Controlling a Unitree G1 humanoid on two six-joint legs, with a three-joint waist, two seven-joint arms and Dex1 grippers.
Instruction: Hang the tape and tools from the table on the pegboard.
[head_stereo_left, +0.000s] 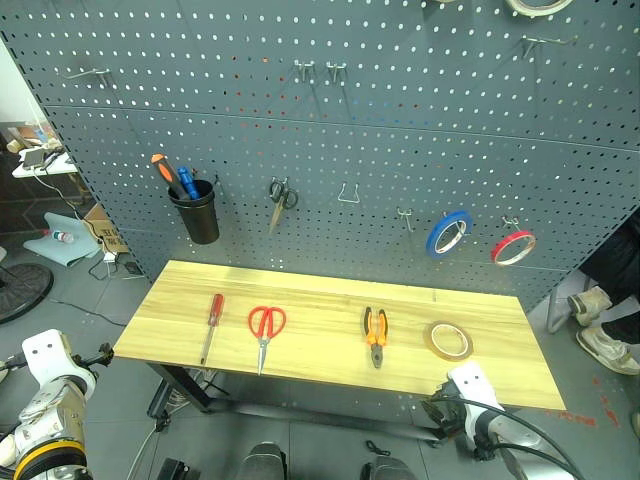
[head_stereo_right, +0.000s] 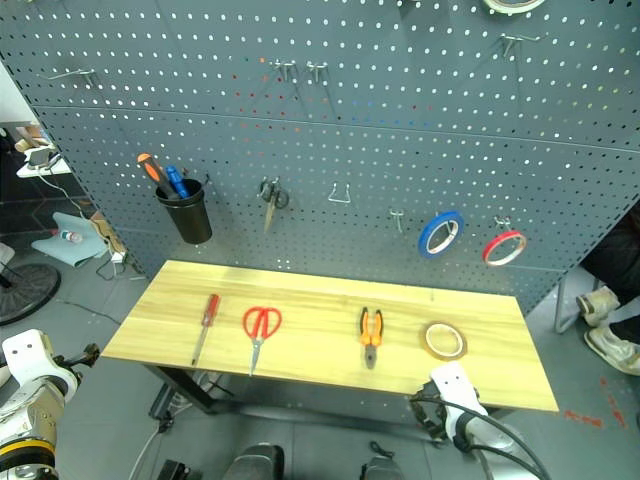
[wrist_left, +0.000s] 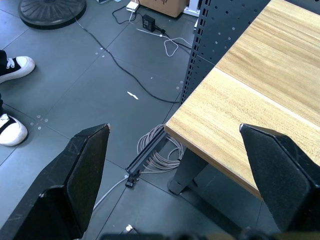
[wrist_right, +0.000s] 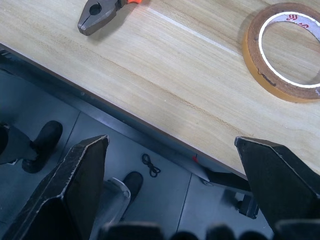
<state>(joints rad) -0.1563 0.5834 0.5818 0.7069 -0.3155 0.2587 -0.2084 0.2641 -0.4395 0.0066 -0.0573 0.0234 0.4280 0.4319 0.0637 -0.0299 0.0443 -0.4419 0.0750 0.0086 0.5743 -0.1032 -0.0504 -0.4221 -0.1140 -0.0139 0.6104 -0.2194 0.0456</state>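
The tape (head_stereo_left: 448, 341) lies flat on the table (head_stereo_left: 320, 375), right of the pliers (head_stereo_left: 375, 334), scissors (head_stereo_left: 266, 327) and red screwdriver (head_stereo_left: 212, 321). The black cup (head_stereo_left: 197, 215) on the pegboard (head_stereo_left: 400, 130) holds two screwdrivers (head_stereo_left: 172, 176), their tips hidden. Both the left gripper (wrist_left: 175, 185) and the right gripper (wrist_right: 175, 185) have jaws wide apart, holding nothing.

Head stereo pair looked forward and down from above table's (head_stereo_left: 330, 330) near edge, facing pegboard (head_stereo_left: 400, 130); both eyes shared whole tabletop. Left wrist camera aimed down past table's left corner (wrist_left: 172, 129) at floor (wrist_left: 75, 90), close. Right wrist camera sat near front edge, sharing tape (wrist_right: 282, 50) and pliers (wrist_right: 100, 12) with head views.
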